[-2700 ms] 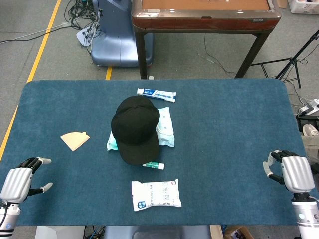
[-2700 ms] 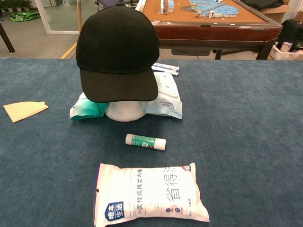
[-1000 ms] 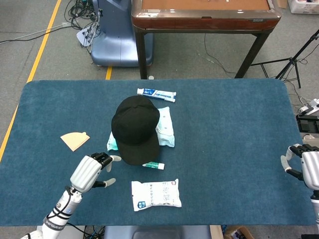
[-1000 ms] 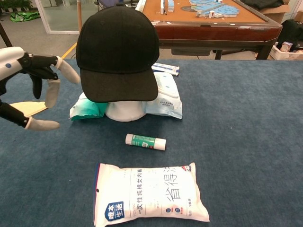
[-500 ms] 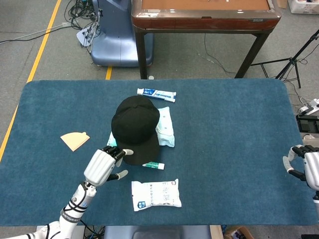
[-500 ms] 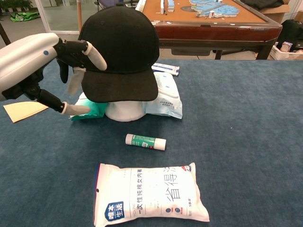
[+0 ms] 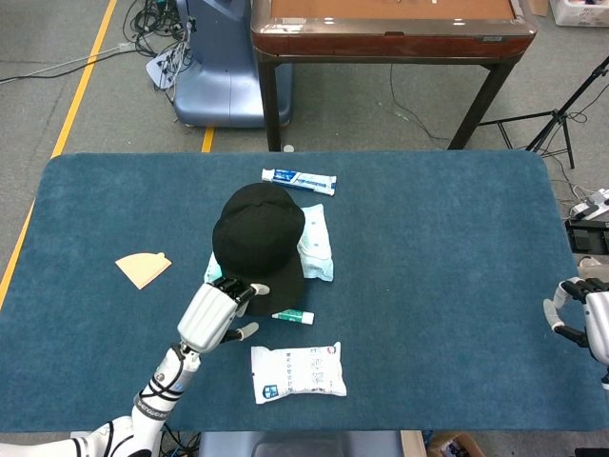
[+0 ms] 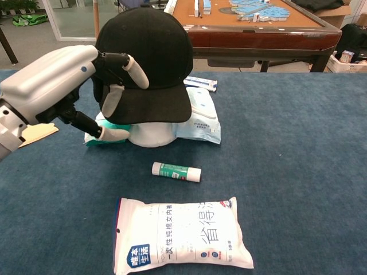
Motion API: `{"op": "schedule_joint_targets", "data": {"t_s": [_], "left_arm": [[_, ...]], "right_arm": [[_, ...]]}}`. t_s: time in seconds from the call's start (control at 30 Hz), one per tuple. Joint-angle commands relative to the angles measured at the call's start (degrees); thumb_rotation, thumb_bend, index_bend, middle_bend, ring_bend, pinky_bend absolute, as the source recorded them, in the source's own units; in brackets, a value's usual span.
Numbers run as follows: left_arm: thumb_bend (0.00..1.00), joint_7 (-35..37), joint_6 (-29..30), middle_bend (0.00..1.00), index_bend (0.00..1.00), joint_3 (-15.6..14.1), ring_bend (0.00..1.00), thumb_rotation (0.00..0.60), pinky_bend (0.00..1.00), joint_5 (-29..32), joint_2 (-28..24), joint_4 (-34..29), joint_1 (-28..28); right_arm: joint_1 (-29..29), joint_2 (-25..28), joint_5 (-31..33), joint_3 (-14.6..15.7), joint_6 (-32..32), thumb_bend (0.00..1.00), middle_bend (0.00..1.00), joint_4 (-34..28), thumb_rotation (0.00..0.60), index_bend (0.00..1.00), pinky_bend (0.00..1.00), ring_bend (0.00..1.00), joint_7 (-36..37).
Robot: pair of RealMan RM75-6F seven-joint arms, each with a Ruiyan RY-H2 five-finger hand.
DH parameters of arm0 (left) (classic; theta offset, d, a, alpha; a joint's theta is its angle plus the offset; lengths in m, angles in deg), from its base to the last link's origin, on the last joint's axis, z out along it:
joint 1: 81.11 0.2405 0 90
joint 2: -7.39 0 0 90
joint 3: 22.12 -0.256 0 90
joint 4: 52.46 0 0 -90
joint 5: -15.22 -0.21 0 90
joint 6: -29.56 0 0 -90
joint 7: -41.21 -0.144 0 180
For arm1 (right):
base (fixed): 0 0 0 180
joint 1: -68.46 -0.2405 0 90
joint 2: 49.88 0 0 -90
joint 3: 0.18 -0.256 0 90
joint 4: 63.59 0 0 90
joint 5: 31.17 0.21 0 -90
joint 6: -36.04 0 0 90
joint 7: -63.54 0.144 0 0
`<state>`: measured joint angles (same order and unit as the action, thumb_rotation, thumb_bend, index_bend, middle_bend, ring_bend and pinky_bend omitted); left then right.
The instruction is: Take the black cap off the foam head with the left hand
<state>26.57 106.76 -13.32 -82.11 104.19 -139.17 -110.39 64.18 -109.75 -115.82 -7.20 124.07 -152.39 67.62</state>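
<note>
The black cap (image 8: 146, 60) sits on the white foam head (image 8: 150, 135), which stands near the middle of the blue table (image 7: 447, 257); the brim points toward the robot and overhangs the foam head's front.

The left hand (image 8: 63, 86) is at the cap's left side, level with the brim. Its fingers (image 8: 135, 70) are spread: the upper ones lie against or just in front of the cap's crown and brim edge, while the thumb reaches below the brim toward the foam head. It has not closed on the cap; whether the fingertips actually touch the fabric cannot be told. In the head view this hand (image 7: 211, 314) shows just on the robot's side of the brim.

Against the foam head's left side lies a teal pack (image 8: 103, 134), and against its right side a white and blue wipes pack (image 8: 200, 117). Beyond the foam head lies a toothpaste tube (image 7: 299, 179). Just on the near side of the foam head is a green and white glue stick (image 8: 176, 171), and nearer still a large white tissue pack (image 8: 180, 235). Well to the left of the foam head lies a tan paper piece (image 7: 143, 268).

The right hand (image 7: 582, 319) is far to the right of the foam head, at the table's edge, holding nothing, its fingers loosely curled and apart.
</note>
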Motion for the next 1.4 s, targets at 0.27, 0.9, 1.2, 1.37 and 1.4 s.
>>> {"op": "schedule_joint_targets", "data": {"t_s": [0.27, 0.9, 1.2, 1.37, 1.4], "left_arm": [[0.00, 0.12, -0.31, 0.74, 0.37, 0.23, 0.48, 0.600, 0.51, 0.43, 3.48, 2.97, -2.05], [0.00, 4.57, 10.71, 0.74, 0.36, -1.04, 0.48, 0.600, 0.51, -5.18, 11.65, 17.03, -2.80], [0.00, 6.87, 12.98, 0.74, 0.36, -1.79, 0.48, 0.600, 0.51, -5.94, 13.73, 21.32, -3.16], [0.00, 6.44, 13.66, 0.74, 0.35, -1.79, 0.48, 0.600, 0.51, -5.93, 14.87, 23.50, -3.43], [0.00, 6.43, 13.89, 0.74, 0.35, -1.80, 0.48, 0.600, 0.51, -6.10, 15.02, 23.94, -3.56]], "right_arm": [[0.01, -0.34, 0.68, 0.02, -0.67, 0.44, 0.60, 1.00, 0.600, 0.75, 0.56, 0.51, 0.73], [0.49, -0.58, 0.71, 0.10, -0.38, 0.44, 0.60, 2.09, 0.600, 0.75, 0.56, 0.51, 2.18], [0.69, -0.62, 1.01, 0.04, -0.37, 0.44, 0.60, 2.42, 0.600, 0.75, 0.56, 0.51, 2.64], [1.01, -0.55, 1.23, -0.06, -0.01, 0.44, 0.60, 2.76, 0.600, 0.75, 0.56, 0.51, 3.17], [1.06, -0.53, 1.27, -0.08, 0.04, 0.44, 0.60, 2.83, 0.600, 0.75, 0.56, 0.51, 3.27]]}}
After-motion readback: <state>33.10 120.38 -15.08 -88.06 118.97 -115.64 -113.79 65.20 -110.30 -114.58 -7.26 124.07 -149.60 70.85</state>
